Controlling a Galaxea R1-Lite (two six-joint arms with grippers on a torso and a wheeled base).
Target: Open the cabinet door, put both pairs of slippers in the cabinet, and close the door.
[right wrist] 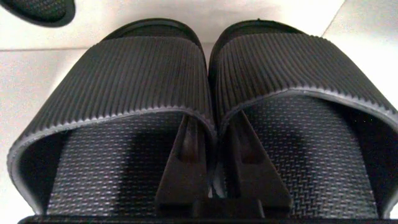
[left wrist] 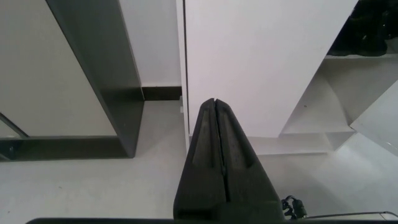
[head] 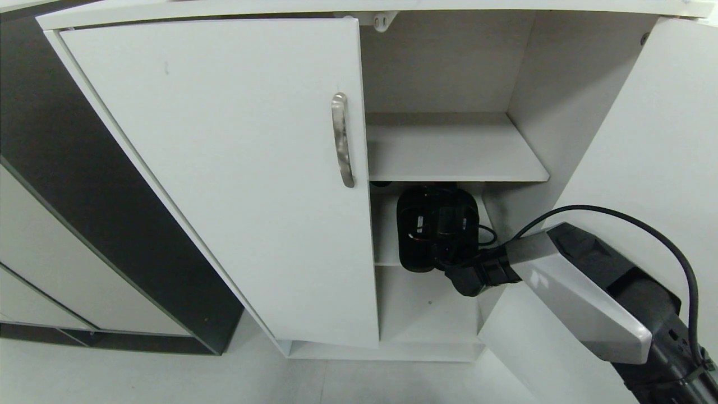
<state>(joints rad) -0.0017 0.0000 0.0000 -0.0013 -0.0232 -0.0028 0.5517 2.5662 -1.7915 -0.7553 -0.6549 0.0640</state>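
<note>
The white cabinet (head: 449, 62) stands with its left door (head: 224, 168) closed and its right door (head: 662, 140) swung wide open, the latter cut off at the picture's edge. The closed door hides the cabinet's whole left half. Across a gap from the cabinet's left side stands a dark grey panel (head: 84, 185), and pale floor (head: 168, 381) lies in front of it.

Inside the open half, the upper shelf (head: 449, 151) is bare. The middle shelf (head: 382, 235) beneath it is mostly covered by the robot's right arm (head: 572, 292), which runs in from the cabinet's open-door side.

A pair of black slippers (head: 435, 224) sits in that middle compartment, side by side, ribbed straps up. Whether the soles rest on the shelf or hang just above it cannot be told.

The right hand (right wrist: 214, 124) is buried in the pair. One of its fingers (right wrist: 186, 162) goes under each strap, and together they pinch the two touching inner walls. In the head view the hand hides part of the slippers.

Deeper in the same compartment is the rim of another dark slipper (right wrist: 37, 9). It is cut off, so its mate cannot be made out.

The left hand (left wrist: 214, 109) is outside the cabinet, in front of the closed door, with its fingers pressed together on nothing.

A curved metal handle (head: 342, 140) is on the closed door's inner edge.
</note>
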